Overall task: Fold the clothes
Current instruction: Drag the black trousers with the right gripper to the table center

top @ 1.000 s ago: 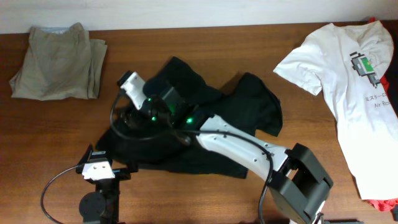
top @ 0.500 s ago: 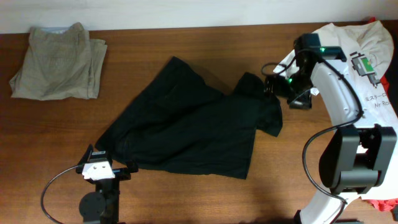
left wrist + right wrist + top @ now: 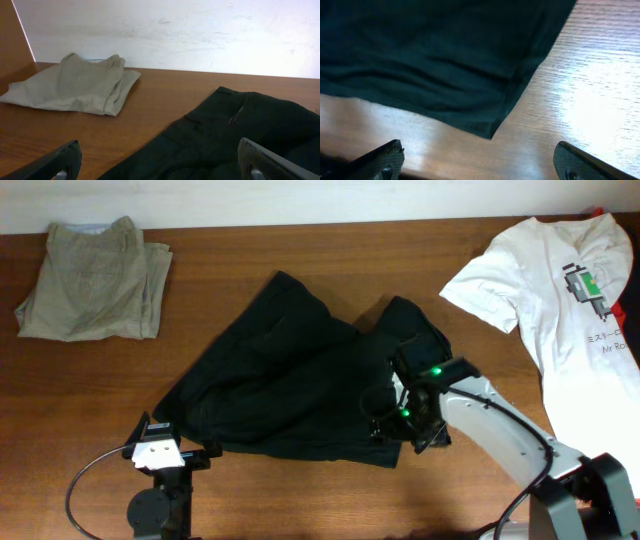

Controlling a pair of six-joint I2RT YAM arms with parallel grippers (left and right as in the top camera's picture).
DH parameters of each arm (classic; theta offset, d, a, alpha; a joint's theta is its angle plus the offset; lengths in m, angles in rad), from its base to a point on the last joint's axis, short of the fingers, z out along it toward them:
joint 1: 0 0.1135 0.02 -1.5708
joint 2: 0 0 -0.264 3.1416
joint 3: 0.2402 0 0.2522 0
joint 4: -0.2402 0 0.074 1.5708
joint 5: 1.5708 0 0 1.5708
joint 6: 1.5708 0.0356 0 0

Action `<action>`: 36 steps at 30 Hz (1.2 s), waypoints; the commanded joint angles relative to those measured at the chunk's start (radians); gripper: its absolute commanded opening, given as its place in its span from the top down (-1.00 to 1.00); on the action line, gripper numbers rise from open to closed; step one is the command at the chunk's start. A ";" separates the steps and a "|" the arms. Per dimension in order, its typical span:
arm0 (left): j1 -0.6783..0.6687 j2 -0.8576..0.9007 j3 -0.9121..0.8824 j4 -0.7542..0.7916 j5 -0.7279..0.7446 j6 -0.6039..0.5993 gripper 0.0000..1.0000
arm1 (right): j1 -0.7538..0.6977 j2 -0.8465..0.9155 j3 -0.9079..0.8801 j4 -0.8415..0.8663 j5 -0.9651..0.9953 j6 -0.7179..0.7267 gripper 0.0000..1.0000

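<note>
Now your right gripper (image 3: 480, 167) hangs spread-jawed above the black shorts (image 3: 435, 55).
Pinch the near hem corner (image 3: 492, 131) squarely; left gripper (image 3: 160, 165) rests, jaws equally spread.

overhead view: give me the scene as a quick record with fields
shorts: black, spread crumpled mid-table, unfolded
trousers: khaki, folded, far left corner
t-shirt: white, printed, flat at right edge
right gripper: open, over the shorts' near right corner, holding nothing
left gripper: open, at the near edge by the shorts' left corner
table: brown wood
</note>
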 commanded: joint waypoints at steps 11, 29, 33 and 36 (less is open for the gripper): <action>0.004 -0.005 -0.005 -0.001 0.001 0.013 -0.98 | 0.018 0.071 -0.151 0.140 -0.038 0.056 -0.61; 0.004 -0.005 -0.005 -0.001 0.001 0.013 -0.98 | 0.042 0.127 -0.151 0.235 -0.110 0.284 -0.43; 0.004 -0.005 -0.005 -0.001 0.001 0.013 -0.98 | 0.050 0.149 -0.151 0.224 -0.112 0.329 0.05; 0.004 -0.005 -0.005 -0.001 0.001 0.013 -0.98 | 0.047 0.148 -0.144 0.212 -0.112 0.328 0.80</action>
